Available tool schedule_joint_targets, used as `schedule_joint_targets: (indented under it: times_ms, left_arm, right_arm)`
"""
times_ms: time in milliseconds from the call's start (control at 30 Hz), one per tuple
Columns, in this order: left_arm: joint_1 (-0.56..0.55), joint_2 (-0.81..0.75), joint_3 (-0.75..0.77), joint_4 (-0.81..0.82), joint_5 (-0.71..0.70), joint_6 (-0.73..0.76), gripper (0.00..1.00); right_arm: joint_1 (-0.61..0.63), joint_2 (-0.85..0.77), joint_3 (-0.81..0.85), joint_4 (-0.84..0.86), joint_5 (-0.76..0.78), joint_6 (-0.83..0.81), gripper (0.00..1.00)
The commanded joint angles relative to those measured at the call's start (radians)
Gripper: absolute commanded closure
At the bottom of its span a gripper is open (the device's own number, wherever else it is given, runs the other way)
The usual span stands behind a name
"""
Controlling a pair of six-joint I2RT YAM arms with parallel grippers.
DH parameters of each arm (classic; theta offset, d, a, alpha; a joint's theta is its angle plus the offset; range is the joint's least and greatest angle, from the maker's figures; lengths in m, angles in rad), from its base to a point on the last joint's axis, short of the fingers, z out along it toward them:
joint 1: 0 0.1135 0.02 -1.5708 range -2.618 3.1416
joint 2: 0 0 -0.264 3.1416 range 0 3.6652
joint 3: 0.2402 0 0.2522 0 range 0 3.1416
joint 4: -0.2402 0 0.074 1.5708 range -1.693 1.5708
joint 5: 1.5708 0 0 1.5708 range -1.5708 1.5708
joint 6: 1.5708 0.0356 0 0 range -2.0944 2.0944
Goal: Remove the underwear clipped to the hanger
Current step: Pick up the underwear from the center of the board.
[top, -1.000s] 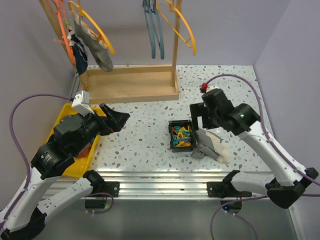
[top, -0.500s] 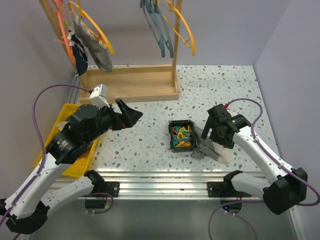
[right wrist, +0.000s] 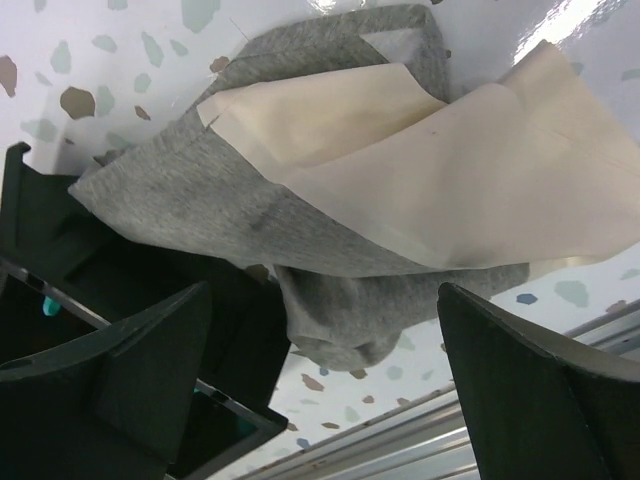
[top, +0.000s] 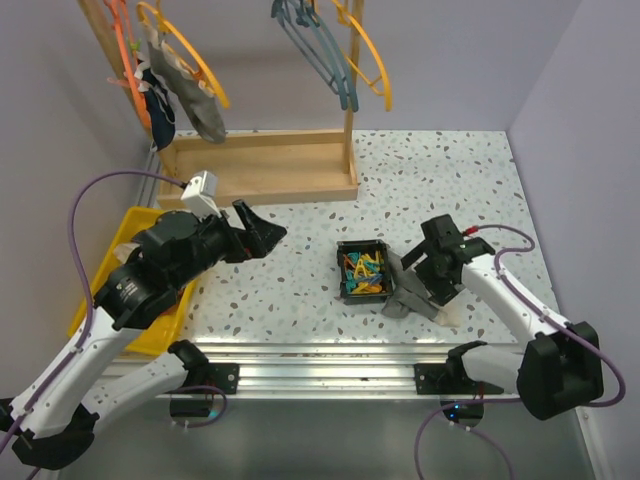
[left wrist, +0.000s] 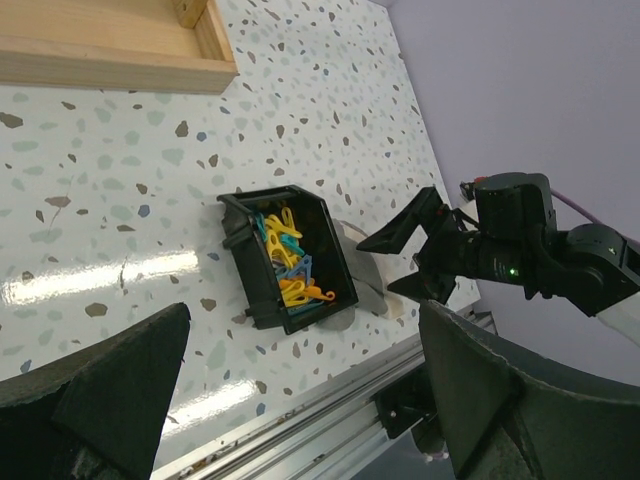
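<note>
A grey brief and a dark navy brief hang clipped to orange hangers at the back left. Another grey brief with a cream lining lies crumpled on the table beside the black clip box. It fills the right wrist view and shows in the left wrist view. My right gripper is open and empty just above this brief. My left gripper is open and empty over the table left of the box.
The black box holds several coloured clips. A yellow tray sits under the left arm. The wooden rack base stands at the back, with blue hangers on its bar. The metal rail runs along the near edge.
My right arm came down and toward the near edge, over the grey brief on the table. My left arm moved slightly right, still over the tray. The blue hangers swing.
</note>
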Motion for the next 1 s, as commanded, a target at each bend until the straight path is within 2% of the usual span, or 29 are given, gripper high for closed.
schedule_joint_targets:
  times_ms: [0,267,400,500,533,567,667,800,967]
  left_arm:
    - [0.005,-0.014,-0.021,0.047,0.010,-0.007,0.00]
    - [0.005,-0.059,-0.056,0.044,-0.015,-0.012,0.00]
    - [0.005,-0.065,-0.062,0.043,-0.021,-0.012,0.00]
    - [0.005,-0.070,-0.058,0.035,-0.024,-0.006,0.00]
    - [0.005,-0.071,-0.058,0.032,-0.027,-0.004,0.00]
    - [0.005,-0.071,-0.056,0.029,-0.030,-0.002,0.00]
    - [0.005,-0.079,-0.051,0.015,-0.041,0.002,0.00]
    - [0.005,-0.093,-0.033,-0.011,-0.056,0.004,0.00]
    - [0.005,-0.110,-0.013,-0.039,-0.087,0.001,0.00]
  right_arm:
    - [-0.003,0.036,-0.015,0.043,0.004,0.139,0.02]
    - [-0.003,0.079,-0.111,0.094,-0.083,0.215,0.02]
    - [-0.003,0.102,-0.141,0.143,-0.090,0.241,0.08]
    - [-0.006,0.125,-0.133,0.146,-0.058,0.243,0.20]
    - [-0.008,0.128,-0.131,0.151,-0.053,0.243,0.34]
    - [-0.012,0.129,-0.130,0.158,-0.050,0.242,0.44]
    - [-0.038,0.134,-0.115,0.163,-0.047,0.235,1.00]
    - [-0.069,0.084,-0.005,0.064,0.005,0.153,1.00]
    - [-0.089,-0.073,0.204,-0.089,0.266,0.096,1.00]
